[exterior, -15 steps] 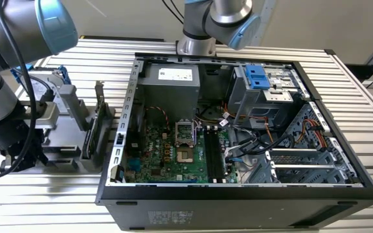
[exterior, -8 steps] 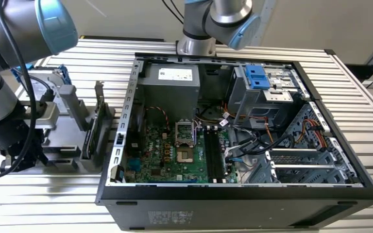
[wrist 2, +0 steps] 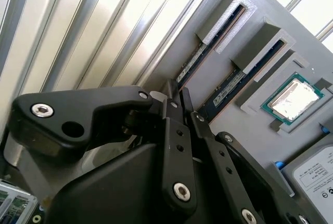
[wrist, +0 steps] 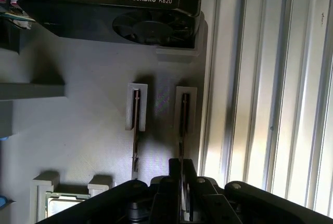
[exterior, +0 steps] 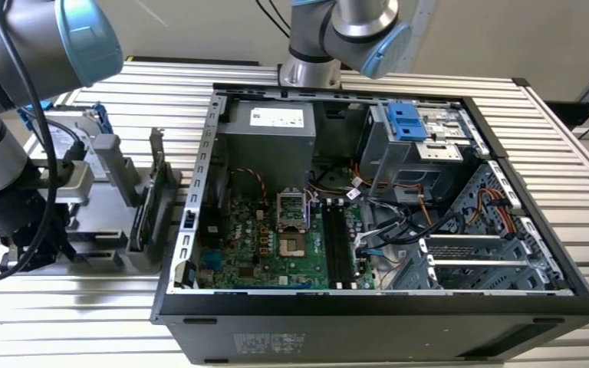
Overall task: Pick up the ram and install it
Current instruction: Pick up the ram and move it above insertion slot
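Two rams stand on edge in slots of a grey holder [wrist: 78, 130]. My gripper [wrist: 183, 169] is over the outer ram [wrist: 183, 120], its two black fingers close on either side of the stick's end, and it looks shut on it. In the second wrist view the same ram [wrist 2: 208, 52] runs into the gripper [wrist 2: 178, 95], still seated in its slot. The other ram [wrist: 136, 125] [wrist 2: 229, 86] stands free beside it. In the exterior view the gripper [exterior: 31, 249] is low over the holder [exterior: 100, 222], on that view's left. The motherboard's black slots [exterior: 337, 245] lie in the open computer case.
On the holder also sit a graphics card [wrist: 109, 5] [exterior: 146, 207], a square silver chip [wrist 2: 292, 99] and a drive [wrist 2: 312, 174]. The open case [exterior: 376, 307] stands to the exterior view's right of the holder, with cables and a drive cage inside. The table [exterior: 581, 169] is ribbed metal.
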You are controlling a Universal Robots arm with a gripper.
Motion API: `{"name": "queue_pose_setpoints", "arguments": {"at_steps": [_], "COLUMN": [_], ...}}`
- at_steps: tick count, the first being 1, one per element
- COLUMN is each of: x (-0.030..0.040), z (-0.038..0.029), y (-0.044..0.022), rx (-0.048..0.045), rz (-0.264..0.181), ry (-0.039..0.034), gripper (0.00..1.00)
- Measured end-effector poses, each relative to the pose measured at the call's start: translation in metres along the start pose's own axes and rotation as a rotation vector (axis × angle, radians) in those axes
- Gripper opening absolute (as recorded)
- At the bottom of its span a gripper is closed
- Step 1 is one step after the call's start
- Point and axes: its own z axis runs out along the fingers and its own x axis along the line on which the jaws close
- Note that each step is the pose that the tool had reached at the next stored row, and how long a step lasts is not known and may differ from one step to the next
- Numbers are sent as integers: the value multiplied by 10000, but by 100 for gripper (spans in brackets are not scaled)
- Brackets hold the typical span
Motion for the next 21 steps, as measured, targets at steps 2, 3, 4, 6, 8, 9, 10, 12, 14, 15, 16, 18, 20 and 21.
{"name": "queue_pose_setpoints", "arguments": {"at_steps": [2, 3, 4, 6, 8, 9, 10, 12, 14, 15, 16, 18, 20, 21], "x": [0, 0, 0, 0, 0, 0, 0, 0, -1, -1, -1, -1, -1, -1], "z": [1, 1, 1, 0, -17, -44, -74, -141, -211, -246, -281, -348, -410, -442], "y": [0, 0, 0, 0, 0, 0, 0, 0, 0, 1, 1, 1, 1, 1], "rx": [-1, 0, 0, 0, -5, -1, 0, 0, -1, 0, 0, 0, -1, 0], "rz": [0, 0, 0, -1, 0, 0, 0, 0, 0, 0, 0, 0, 0, 1], "ry": [0, 0, 0, 0, 4, 2, 1, 0, 1, 0, 0, 0, 1, 0], "gripper": [0, 0, 0, 0, 0, 0, 0, 0, 0, 0, 0, 0, 0, 0]}}
